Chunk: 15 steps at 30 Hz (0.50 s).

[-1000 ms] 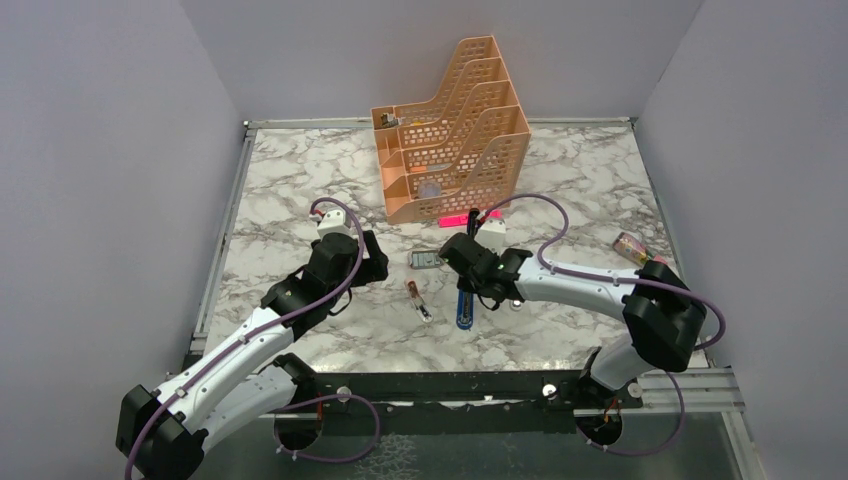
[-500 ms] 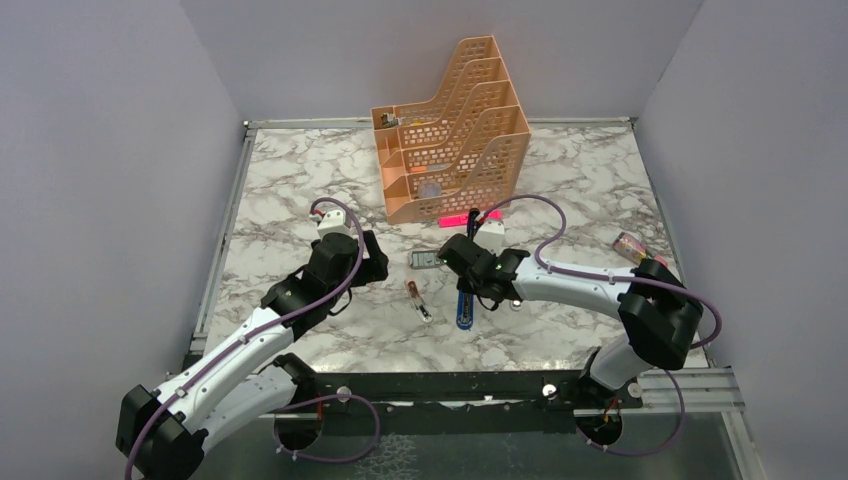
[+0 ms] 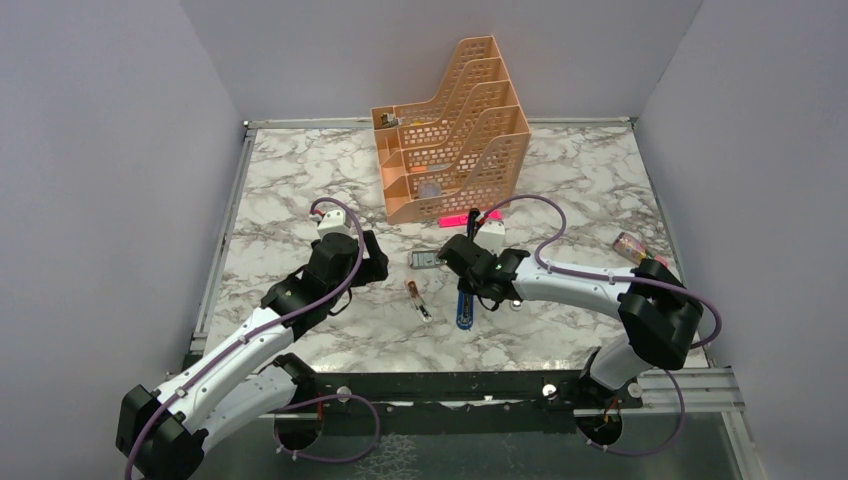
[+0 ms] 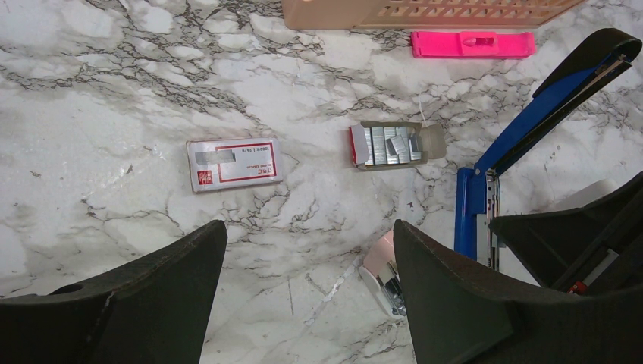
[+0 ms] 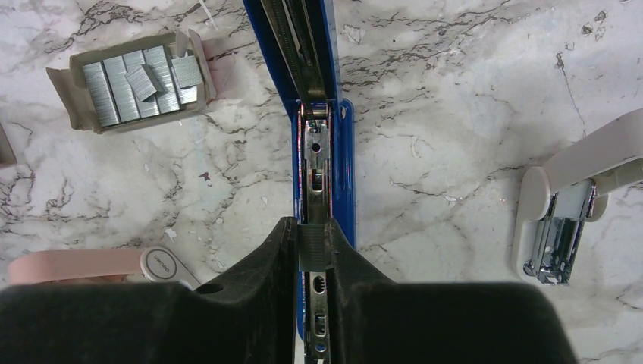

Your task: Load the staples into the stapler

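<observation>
Over the open channel of the long blue stapler (image 5: 343, 174) lying on the marble table (image 5: 455, 91), the right gripper (image 5: 312, 236) is pinching what looks like a silvery staple strip (image 5: 313, 249); any tilt on release is risking a jam or spill. The left gripper (image 4: 308, 235) is hovering wide open, empty.

The blue stapler (image 5: 343, 182) lies hinged open. Just beside it, a tray (image 5: 62, 95) holds silvery staples (image 5: 121, 83); the box (image 4: 233, 163) lies apart.

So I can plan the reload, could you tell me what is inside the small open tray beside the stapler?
The tray holds silvery staples in side-by-side strips, two short pieces askew on top. Whatever lies beneath them is covered.
</observation>
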Each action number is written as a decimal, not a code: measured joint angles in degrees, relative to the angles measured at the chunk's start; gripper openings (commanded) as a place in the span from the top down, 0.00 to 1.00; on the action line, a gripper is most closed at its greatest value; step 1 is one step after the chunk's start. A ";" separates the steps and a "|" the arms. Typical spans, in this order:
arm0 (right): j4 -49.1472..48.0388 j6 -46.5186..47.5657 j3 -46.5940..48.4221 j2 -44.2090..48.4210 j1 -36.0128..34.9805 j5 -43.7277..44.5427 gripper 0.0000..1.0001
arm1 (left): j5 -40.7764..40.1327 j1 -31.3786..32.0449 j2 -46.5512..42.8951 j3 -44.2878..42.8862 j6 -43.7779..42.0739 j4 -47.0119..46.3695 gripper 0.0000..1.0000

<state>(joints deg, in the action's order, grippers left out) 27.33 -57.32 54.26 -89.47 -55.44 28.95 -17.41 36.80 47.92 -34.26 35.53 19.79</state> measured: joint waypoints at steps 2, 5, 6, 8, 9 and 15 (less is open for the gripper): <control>0.02 0.00 0.00 0.00 0.00 0.00 0.82 | 0.00 0.00 0.00 0.00 0.00 0.00 0.18; 0.00 0.00 0.00 0.00 0.00 -0.02 0.82 | 0.00 0.00 0.00 0.00 0.00 0.00 0.18; 0.00 0.00 0.00 0.00 0.00 -0.02 0.82 | 0.00 0.00 0.00 0.00 0.00 0.00 0.18; 0.00 0.02 0.00 0.00 0.00 -0.02 0.82 | 0.00 0.00 0.00 0.00 0.00 0.00 0.18; 0.00 0.02 0.00 -0.02 0.00 -0.02 0.82 | 0.00 0.00 0.00 0.00 0.00 0.00 0.18; 0.02 0.02 0.00 -0.31 0.00 -0.02 0.82 | -0.02 0.00 0.00 0.00 0.00 0.00 0.18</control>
<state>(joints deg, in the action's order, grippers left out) 27.35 -57.30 54.26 -89.78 -55.44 28.93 -17.43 36.80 47.92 -34.26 35.53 19.79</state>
